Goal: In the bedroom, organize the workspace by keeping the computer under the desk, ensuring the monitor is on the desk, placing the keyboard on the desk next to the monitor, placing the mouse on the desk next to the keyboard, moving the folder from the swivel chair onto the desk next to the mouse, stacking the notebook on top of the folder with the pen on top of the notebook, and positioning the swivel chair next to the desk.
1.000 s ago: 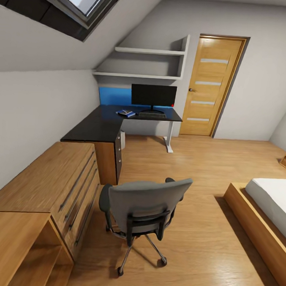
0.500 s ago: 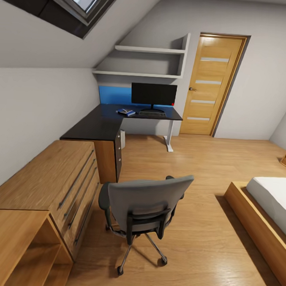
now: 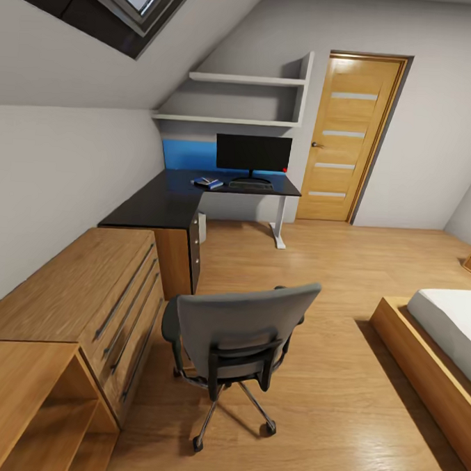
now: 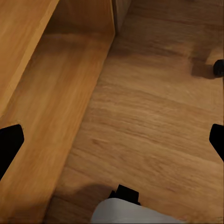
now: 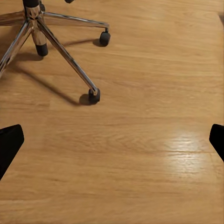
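Both grippers hang low over the wooden floor (image 5: 140,154) with fingers spread wide, holding nothing. The swivel chair (image 3: 238,337) stands just ahead with its back to the robot, its chrome base nearer the right gripper (image 5: 112,144). The desk (image 3: 189,198) lies well beyond, carrying the monitor (image 3: 253,153), the keyboard (image 3: 251,185) and the blue folder (image 3: 209,184).

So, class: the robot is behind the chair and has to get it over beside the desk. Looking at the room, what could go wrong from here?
1. The swivel chair stands on castors, with its back to the robot; a push may make it spin or veer.
2. The wooden drawer cabinet lies close on its left; the chair could catch on it.
3. The small stack and keyboard sit near the desk edge; a hard bump might shift them.
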You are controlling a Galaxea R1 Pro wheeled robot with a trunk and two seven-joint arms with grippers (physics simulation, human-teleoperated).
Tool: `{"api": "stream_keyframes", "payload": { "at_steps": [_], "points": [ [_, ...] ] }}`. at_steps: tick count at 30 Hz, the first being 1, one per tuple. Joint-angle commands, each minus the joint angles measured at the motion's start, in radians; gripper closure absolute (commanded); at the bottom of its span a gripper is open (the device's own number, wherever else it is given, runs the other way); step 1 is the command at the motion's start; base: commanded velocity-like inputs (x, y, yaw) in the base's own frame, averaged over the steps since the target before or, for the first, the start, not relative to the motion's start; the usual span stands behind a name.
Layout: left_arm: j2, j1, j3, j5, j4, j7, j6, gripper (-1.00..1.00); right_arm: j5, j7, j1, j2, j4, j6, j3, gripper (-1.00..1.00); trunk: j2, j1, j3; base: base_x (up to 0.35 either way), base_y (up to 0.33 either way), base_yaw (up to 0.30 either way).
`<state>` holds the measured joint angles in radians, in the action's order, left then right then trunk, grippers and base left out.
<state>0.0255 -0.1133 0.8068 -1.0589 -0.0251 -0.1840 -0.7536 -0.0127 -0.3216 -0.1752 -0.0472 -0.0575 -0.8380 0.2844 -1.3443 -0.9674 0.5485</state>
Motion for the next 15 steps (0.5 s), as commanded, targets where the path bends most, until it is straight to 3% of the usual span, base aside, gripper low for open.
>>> {"api": "stream_keyframes", "payload": {
  "at_steps": [1,11,13,15],
  "points": [
    [0.0,0.0,0.009,0.001,-0.001,-0.01,0.012,-1.0,-0.001,-0.008,-0.001,0.0,0.001,-0.001,0.008,-1.0,-0.008,-0.004,0.004,0.0,0.0,0.0],
    [-0.006,-0.001,0.009,0.003,-0.096,-0.043,0.092,-1.0,-0.016,-0.01,-0.007,0.023,-0.031,0.038,-0.001,-1.0,-0.078,-0.042,0.036,0.0,0.0,0.0],
    [-0.007,-0.02,0.009,0.004,-0.117,-0.078,0.145,-1.0,-0.038,-0.011,-0.021,0.026,-0.063,0.105,-0.002,-1.0,-0.092,-0.05,0.042,0.0,0.0,0.0],
    [-0.007,-0.083,0.009,0.006,-0.16,-0.119,0.264,-1.0,-0.077,-0.011,-0.073,0.027,-0.117,0.212,-0.002,-1.0,-0.106,-0.058,0.048,0.0,0.0,0.0]
  ]
}}
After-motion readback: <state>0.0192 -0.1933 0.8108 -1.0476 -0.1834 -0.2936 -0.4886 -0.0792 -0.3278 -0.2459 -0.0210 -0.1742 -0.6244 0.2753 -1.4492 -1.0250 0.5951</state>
